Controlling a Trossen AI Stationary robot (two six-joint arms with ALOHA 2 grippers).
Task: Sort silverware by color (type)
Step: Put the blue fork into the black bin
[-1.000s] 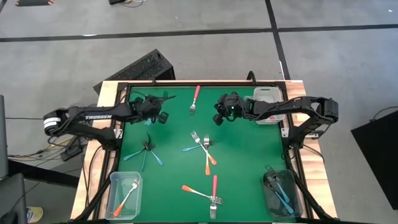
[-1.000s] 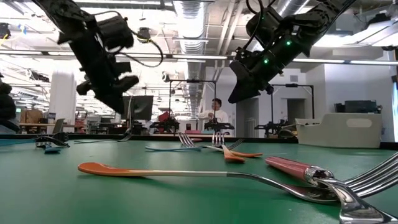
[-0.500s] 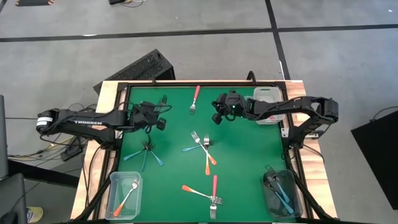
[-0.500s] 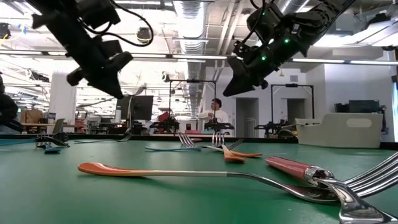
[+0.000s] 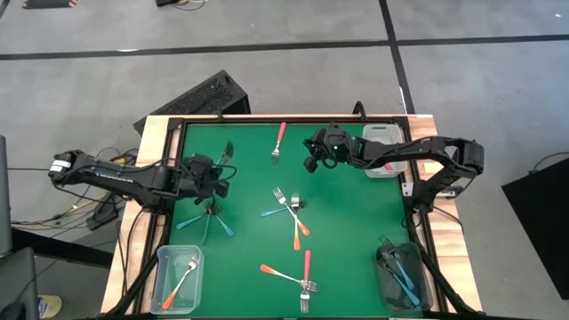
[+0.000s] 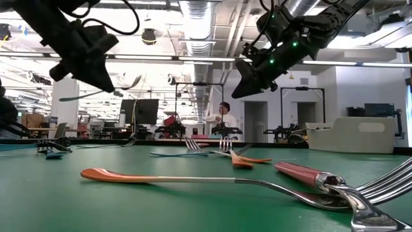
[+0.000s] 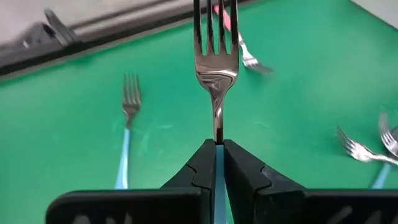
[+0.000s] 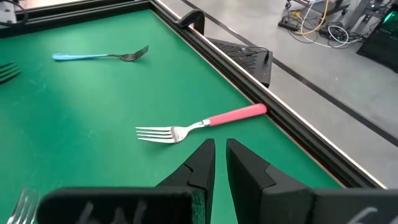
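Note:
My left gripper hangs over the left part of the green mat, shut on a light-blue-handled fork whose tines point away from it. A second blue fork lies flat on the mat near the far rail. Near it, at the far edge, lies a pink fork. My right gripper hovers above the mat a little to the right of the pink fork. A narrow gap shows between its fingers, with nothing in it. My left gripper pinches the fork's blue handle between its two fingers, close to where the metal neck begins. The fingers lie along the fork, slanting downward. The neck and tines stick out ahead of the fingertips, lifted clear of the mat.
Blue forks cluster at the mat's left. Mixed forks lie mid-mat and near the front. A clear bin at the near left holds an orange fork, a bin at the near right holds blue forks, and a pale bin stands far right.
My left gripper has swung from the far left part of the mat toward the near and left edges and has risen a little, turning as it went. It has stayed shut and carries the blue fork clear of the mat.

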